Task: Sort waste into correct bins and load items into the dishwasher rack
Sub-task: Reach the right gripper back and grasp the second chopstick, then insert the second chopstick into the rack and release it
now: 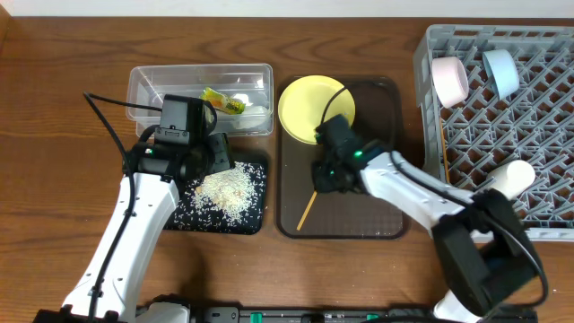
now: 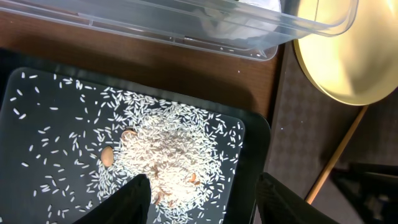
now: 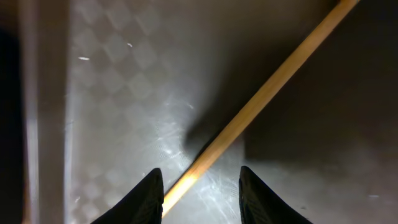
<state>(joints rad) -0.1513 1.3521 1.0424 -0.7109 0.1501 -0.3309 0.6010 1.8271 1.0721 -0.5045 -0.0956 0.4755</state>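
You see the clear tub (image 1: 143, 85) holding a wrapper (image 1: 224, 100) and the black tray (image 1: 256, 215) holding rice (image 1: 226, 188). The rack (image 1: 547, 126) holds a pink bowl (image 1: 448, 79), a blue bowl (image 1: 501, 72) and a cup (image 1: 509, 177). The brown tray (image 1: 359, 215) bears the plate (image 1: 305, 103) and a chopstick (image 3: 267, 93) (partly hidden overhead by the arm). The left gripper (image 2: 202, 186) hangs parted and empty over the rice. The right gripper (image 3: 201, 186) straddles the chopstick, unclamped.

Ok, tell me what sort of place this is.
Probably a robot test bench set up as a mock dish-clearing station, not a real kitchen: a large grey plastic lattice dishwasher rack and a dark brown rectangular serving tray sit on a brown wooden table, with no sink in view.
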